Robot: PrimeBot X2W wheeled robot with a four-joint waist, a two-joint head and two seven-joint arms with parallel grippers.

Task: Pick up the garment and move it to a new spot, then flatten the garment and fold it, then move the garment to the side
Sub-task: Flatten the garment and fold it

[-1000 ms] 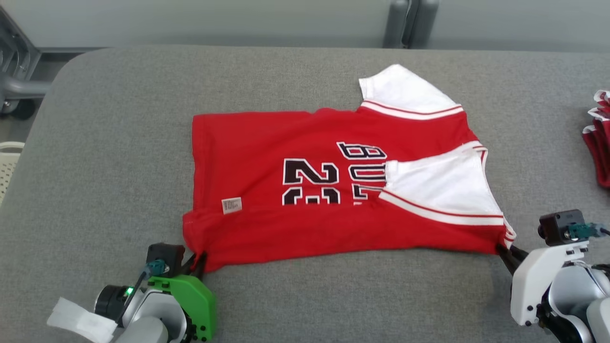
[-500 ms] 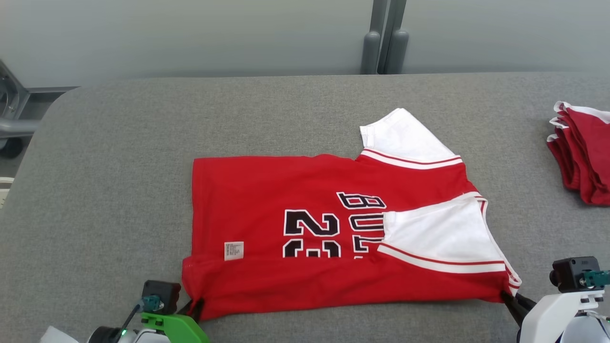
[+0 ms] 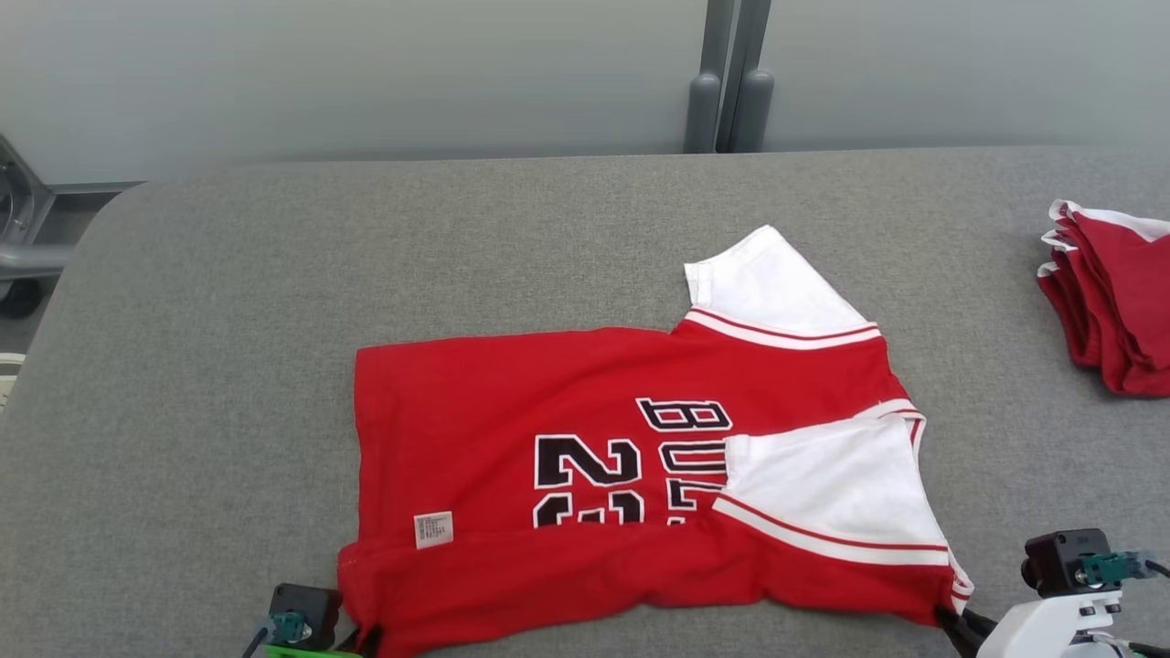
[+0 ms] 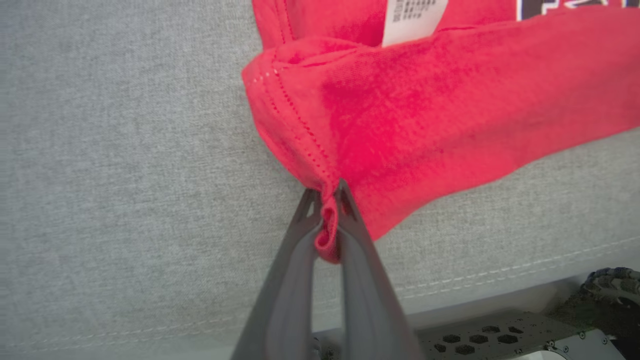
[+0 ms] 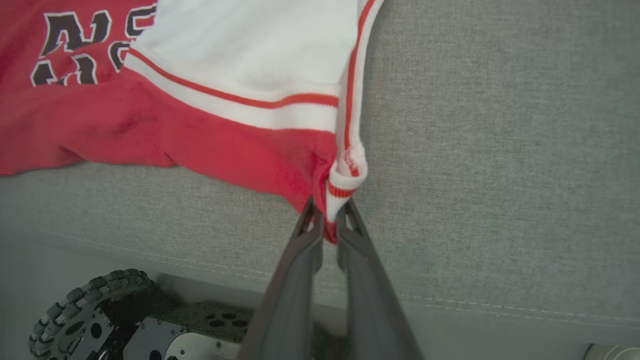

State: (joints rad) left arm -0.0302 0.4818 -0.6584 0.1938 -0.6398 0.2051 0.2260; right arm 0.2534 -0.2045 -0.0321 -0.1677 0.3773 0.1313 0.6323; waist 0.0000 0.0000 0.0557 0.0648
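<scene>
A corner of the red garment (image 5: 150, 130), where a white, red-striped hem is bunched, is pinched between the closed fingers of the right gripper (image 5: 328, 210). From the fingertips the cloth is spread ahead and leftward over the grey padded surface (image 5: 500, 150), with a white sleeve (image 5: 250, 45) and black lettering (image 5: 75, 45) farther out. A treaded wheel (image 5: 85, 310) is seen behind the fingertips, to the left.

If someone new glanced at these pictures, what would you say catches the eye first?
The red jersey with black lettering and white sleeves, lying partly folded in the middle of the grey table, stands out first. Next, the left gripper and the right gripper each have their jaws shut on a near corner of it. A pile of red garments sits at the table's right edge.
</scene>
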